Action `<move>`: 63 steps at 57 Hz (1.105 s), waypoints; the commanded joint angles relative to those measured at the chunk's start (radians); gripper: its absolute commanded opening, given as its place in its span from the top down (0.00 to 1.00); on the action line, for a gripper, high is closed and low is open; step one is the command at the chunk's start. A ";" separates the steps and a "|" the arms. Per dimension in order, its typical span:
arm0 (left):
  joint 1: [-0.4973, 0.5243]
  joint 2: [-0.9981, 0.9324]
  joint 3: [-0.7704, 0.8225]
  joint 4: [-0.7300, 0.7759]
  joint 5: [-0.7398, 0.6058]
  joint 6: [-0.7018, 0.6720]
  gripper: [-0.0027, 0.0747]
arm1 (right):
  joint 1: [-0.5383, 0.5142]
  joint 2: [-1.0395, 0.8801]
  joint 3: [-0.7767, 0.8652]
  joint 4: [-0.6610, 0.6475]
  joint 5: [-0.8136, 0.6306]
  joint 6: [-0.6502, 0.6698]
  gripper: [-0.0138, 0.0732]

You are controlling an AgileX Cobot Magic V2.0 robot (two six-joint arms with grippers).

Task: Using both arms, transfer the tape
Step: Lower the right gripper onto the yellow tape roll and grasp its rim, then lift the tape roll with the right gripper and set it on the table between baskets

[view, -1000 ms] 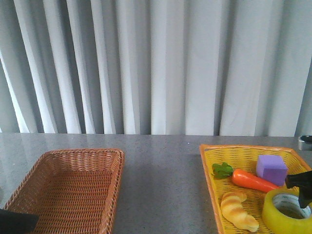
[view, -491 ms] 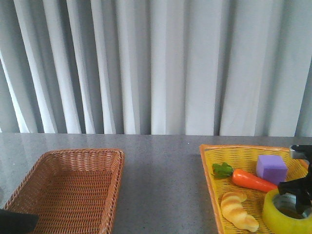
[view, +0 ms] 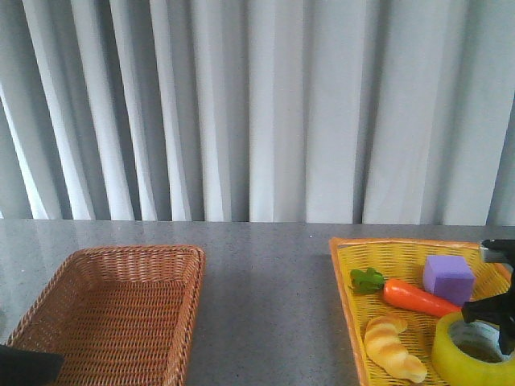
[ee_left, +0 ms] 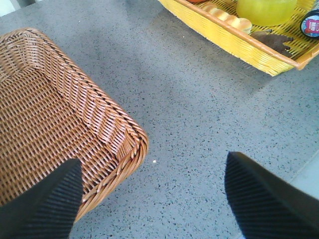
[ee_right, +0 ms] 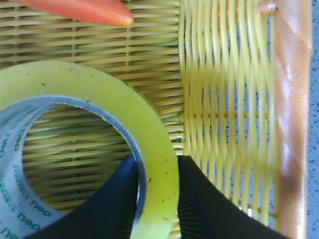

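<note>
My right gripper (ee_right: 155, 191) is down in the yellow basket (view: 348, 277) at the right of the desk (view: 265, 305), and its fingers (ee_right: 112, 209) straddle the wall of the tape (ee_right: 149, 149): one sits inside the roll's hole against the white core ring, the other outside on the yellow face. In the right wrist view both pads touch the band, so I am pinching the tape's wall, though I cannot tell how firmly. The roll lies flat on the basket's weave, hole facing up, in the near right corner of the basket (ee_right: 294, 99). In the front view the tape (view: 451, 354) sits at the lower right edge, with my dark right gripper (view: 495, 310) over its far side.

Beside the tape lie a croissant (view: 393, 347) to its left, a carrot (view: 418, 299) with green leaves behind it, and a purple block (view: 448, 278) further back.

My left gripper (ee_left: 152, 194) hovers apart from all this, its two fingers (ee_left: 259, 194) spread wide and holding nothing, over the bare desk (ee_left: 199, 124) just beside the corner of the brown basket (ee_left: 60, 114). From there the tape (ee_left: 266, 10) shows far off in the yellow basket (ee_left: 249, 45).
</note>
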 commanded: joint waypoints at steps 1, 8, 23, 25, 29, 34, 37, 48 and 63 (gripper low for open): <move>-0.008 -0.006 -0.033 -0.021 -0.061 0.000 0.24 | -0.002 -0.087 -0.032 0.004 0.015 -0.028 0.71; -0.008 -0.006 -0.033 -0.021 -0.061 0.000 0.24 | -0.002 -0.155 -0.032 0.025 0.027 -0.057 0.71; -0.008 -0.006 -0.033 -0.021 -0.061 0.000 0.24 | -0.001 -0.322 -0.032 0.188 -0.014 -0.161 0.70; -0.008 -0.006 -0.033 -0.021 -0.061 0.000 0.24 | -0.001 -0.338 -0.032 0.226 -0.022 -0.184 0.70; -0.008 -0.006 -0.033 -0.021 -0.061 0.000 0.24 | -0.001 -0.359 -0.032 0.292 -0.034 -0.227 0.70; -0.008 -0.006 -0.033 -0.021 -0.061 0.000 0.24 | -0.001 -0.374 -0.032 0.386 -0.052 -0.278 0.70; -0.008 -0.006 -0.033 -0.021 -0.061 0.000 0.24 | 0.003 -0.374 -0.032 0.441 -0.055 -0.310 0.70; -0.008 -0.006 -0.033 -0.021 -0.061 0.000 0.24 | 0.155 -0.365 -0.051 0.471 -0.114 -0.363 0.70; -0.008 -0.006 -0.033 -0.021 -0.061 0.000 0.24 | 0.429 -0.281 -0.120 0.364 -0.213 -0.326 0.69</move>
